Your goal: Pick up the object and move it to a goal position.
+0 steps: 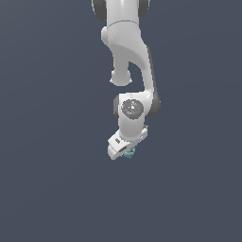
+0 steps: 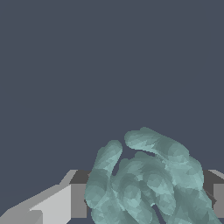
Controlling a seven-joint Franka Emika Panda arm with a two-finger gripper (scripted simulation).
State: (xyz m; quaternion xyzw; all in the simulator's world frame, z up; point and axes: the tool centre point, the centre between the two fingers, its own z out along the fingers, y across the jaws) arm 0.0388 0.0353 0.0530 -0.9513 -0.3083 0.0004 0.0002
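Exterior view, item 1: white arm [image 1: 130, 52] hangs from top centre, wrist bent, gripper [image 1: 126, 152] tilted toward the exterior view's left, against plain dark grey-blue backdrop [image 1: 47, 142]. Item 2: object [image 1: 130, 152], teal-green lump, sits at gripper tip, just right of the white hand body, mostly hidden from here. Wrist view: object [image 2: 148, 183] fills space betw. fingers [image 2: 54, 205], knobbly lobes overlapping both pads. I read fingers as wide apart, closed onto the object.
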